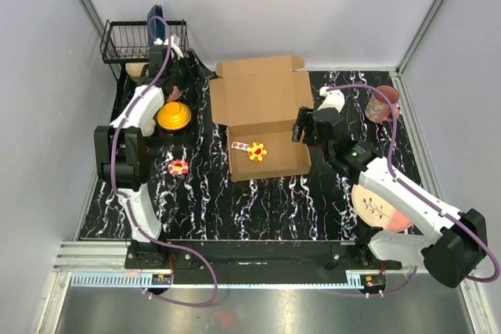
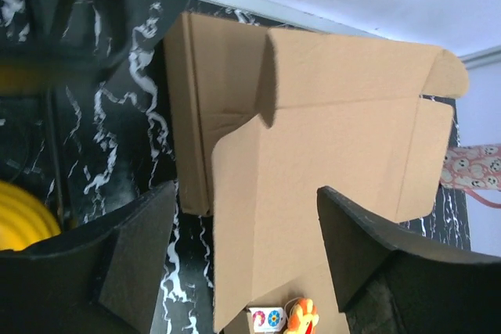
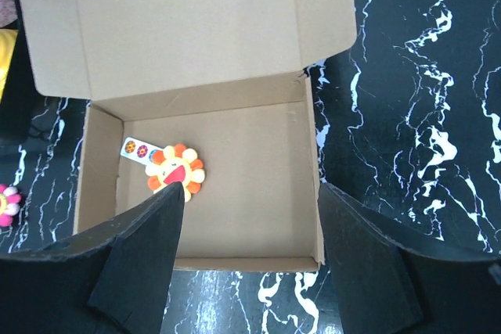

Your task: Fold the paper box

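Paper box (image 1: pixel 258 99): brown cardboard, in the middle of the black marbled mat (image 1: pixel 235 201). Its four walls are up and its tray is formed.
Lid: open, leaning back toward the far wall, with a tuck flap along its far edge and a small flap at each side.
Inside the box: an orange-and-yellow flower toy (image 1: pixel 257 152) lies on the floor near the left wall. A white sticker strip (image 1: pixel 239 145) is just beside it.
Left gripper (image 1: pixel 178 85): near the far left of the mat, close to the left edge of the box's open lid. In its wrist view, the fingers are spread wide with nothing between them, and the box (image 2: pixel 337 138) is visible beyond them.
Right gripper (image 1: pixel 301 132): at the box's right wall, jaws wide apart and holding nothing. From above, I cannot tell whether a finger touches the cardboard. In its wrist view, the fingers (image 3: pixel 149 248) frame the near edge of the box (image 3: pixel 258 177).
Yellow domed object (image 1: pixel 173 116): on the mat just beside the left arm, left of the box.
Pink flower toy (image 1: pixel 178 167): on the mat on the near side of the yellow object, apart from the box.
Wire basket (image 1: pixel 129 41): black, in the far left corner beyond the mat.
Pink mug (image 1: pixel 382 103): on the far right part of the mat.
Plate (image 1: pixel 376 209): pale with a branch pattern, at the right side, partly under the right arm.
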`<state>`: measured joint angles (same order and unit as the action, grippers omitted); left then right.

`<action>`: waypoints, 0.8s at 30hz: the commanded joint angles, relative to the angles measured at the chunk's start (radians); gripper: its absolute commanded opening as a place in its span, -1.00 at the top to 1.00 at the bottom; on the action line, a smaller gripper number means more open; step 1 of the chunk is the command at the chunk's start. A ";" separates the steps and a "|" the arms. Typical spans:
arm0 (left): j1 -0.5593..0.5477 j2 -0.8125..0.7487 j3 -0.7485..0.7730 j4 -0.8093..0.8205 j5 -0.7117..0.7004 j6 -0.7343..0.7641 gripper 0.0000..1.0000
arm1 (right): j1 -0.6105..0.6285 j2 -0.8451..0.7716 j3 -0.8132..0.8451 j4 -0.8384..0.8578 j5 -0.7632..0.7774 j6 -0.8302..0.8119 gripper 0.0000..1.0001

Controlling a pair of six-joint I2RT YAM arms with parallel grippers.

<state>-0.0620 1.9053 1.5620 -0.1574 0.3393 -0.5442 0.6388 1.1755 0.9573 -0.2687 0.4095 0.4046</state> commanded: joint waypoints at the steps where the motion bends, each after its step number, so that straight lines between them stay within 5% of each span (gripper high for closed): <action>1: 0.010 0.084 0.184 -0.192 0.147 0.121 -0.48 | 0.001 -0.002 0.067 0.005 -0.052 -0.038 -0.50; 7: 0.011 0.170 0.273 -0.297 0.162 0.200 -0.44 | 0.002 -0.008 0.054 0.013 -0.064 -0.035 -0.50; 24: -0.002 0.279 0.325 -0.263 0.193 0.193 -0.21 | 0.001 0.000 0.028 0.032 -0.063 -0.029 -0.50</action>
<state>-0.0605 2.1426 1.8465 -0.4244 0.4992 -0.3283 0.6388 1.1759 0.9829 -0.2676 0.3466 0.3859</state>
